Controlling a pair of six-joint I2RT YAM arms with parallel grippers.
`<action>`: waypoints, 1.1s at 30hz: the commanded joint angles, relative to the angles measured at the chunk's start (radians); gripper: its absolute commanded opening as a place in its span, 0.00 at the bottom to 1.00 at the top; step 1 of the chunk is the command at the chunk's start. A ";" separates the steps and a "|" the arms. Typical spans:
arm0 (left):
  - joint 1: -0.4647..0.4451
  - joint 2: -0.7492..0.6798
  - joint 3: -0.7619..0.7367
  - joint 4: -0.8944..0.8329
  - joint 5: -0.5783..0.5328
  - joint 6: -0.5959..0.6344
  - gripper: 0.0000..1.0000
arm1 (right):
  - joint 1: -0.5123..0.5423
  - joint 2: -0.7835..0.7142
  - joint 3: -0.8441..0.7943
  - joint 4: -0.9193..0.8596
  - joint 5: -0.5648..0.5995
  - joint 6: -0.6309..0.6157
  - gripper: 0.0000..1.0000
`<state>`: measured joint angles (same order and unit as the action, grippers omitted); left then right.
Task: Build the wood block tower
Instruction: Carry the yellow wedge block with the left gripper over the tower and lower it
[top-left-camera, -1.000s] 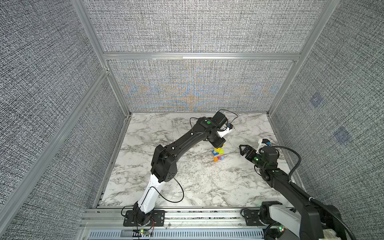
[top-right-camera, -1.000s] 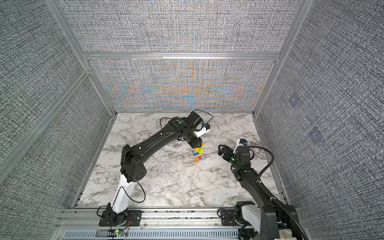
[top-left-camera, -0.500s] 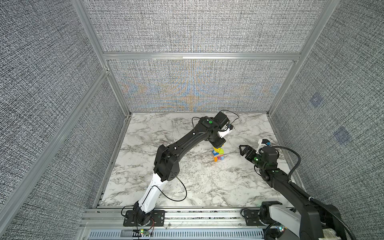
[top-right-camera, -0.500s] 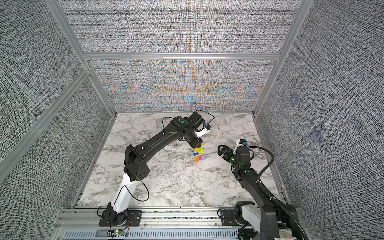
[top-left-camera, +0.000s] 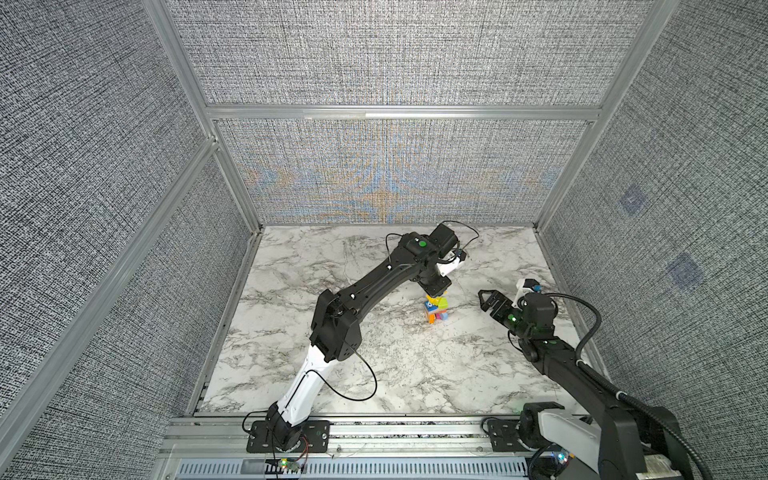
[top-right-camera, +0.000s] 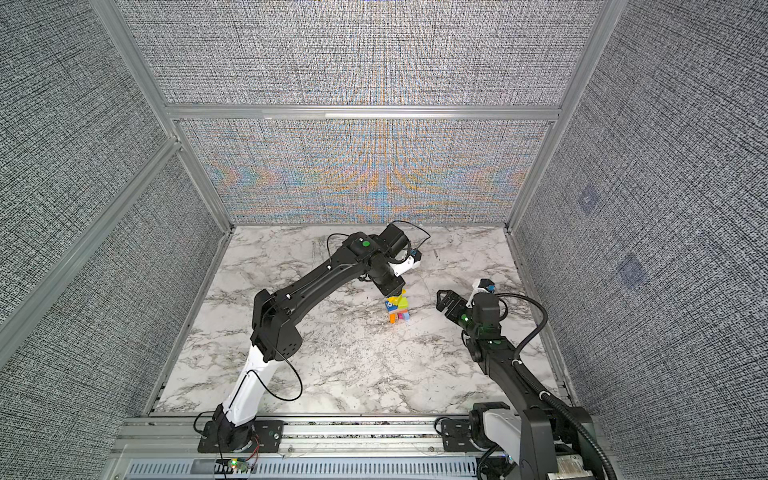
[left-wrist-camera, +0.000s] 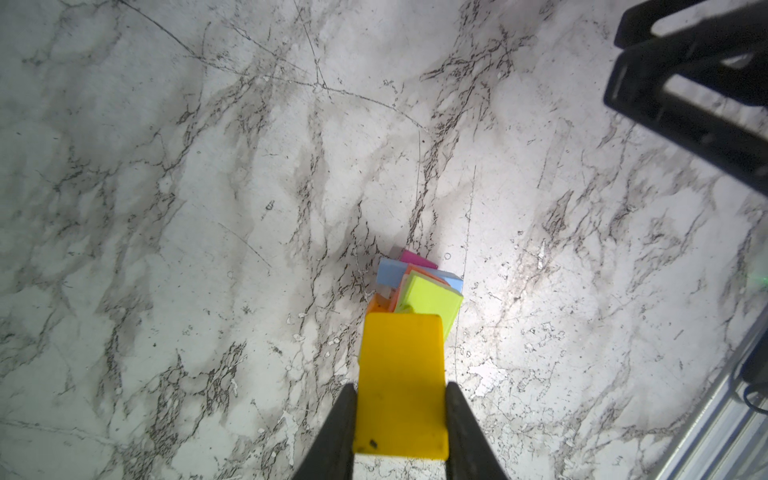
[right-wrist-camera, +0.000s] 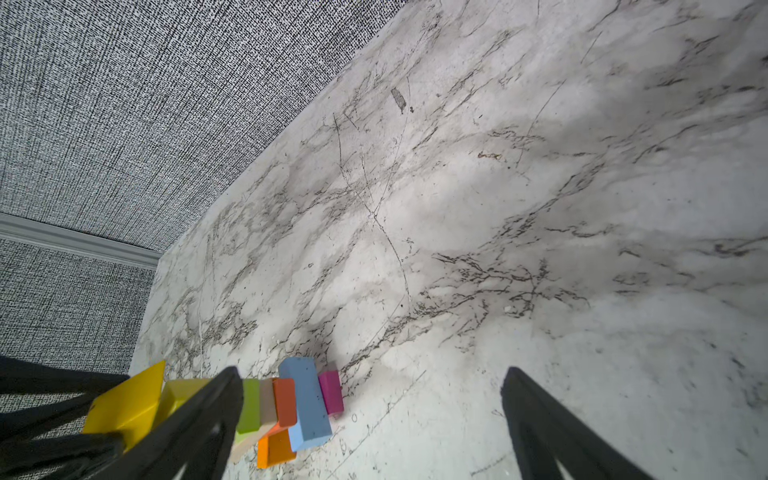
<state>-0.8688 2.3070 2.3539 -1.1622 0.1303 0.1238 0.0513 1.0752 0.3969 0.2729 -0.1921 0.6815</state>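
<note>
Left end effector (left-wrist-camera: 400, 386) clamped on yellow block (left-wrist-camera: 401, 357) above staggered tower (top-left-camera: 436, 313) at frame ctr; off-ctr release cd topple it; right end effector (top-left-camera: 485, 298) apart.

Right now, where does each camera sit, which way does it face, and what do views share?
Both top views: high over the front rail, looking down on the table; both arms show.
Left wrist: looks down past the left gripper, shut on the yellow block over the tower.
Right wrist: right of the tower, facing its side through the open right gripper.
Shared: all show the tower.
</note>
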 joint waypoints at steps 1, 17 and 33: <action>-0.001 0.005 0.010 -0.019 0.003 0.007 0.22 | -0.001 0.007 -0.003 0.038 -0.005 0.008 0.99; -0.005 0.014 0.010 -0.018 0.006 0.009 0.24 | -0.003 0.021 -0.003 0.048 -0.012 0.011 0.99; -0.006 0.013 0.022 -0.019 0.000 0.014 0.47 | -0.004 0.038 -0.006 0.072 -0.023 0.018 0.99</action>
<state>-0.8753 2.3180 2.3672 -1.1763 0.1307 0.1272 0.0463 1.1084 0.3912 0.3141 -0.2108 0.6968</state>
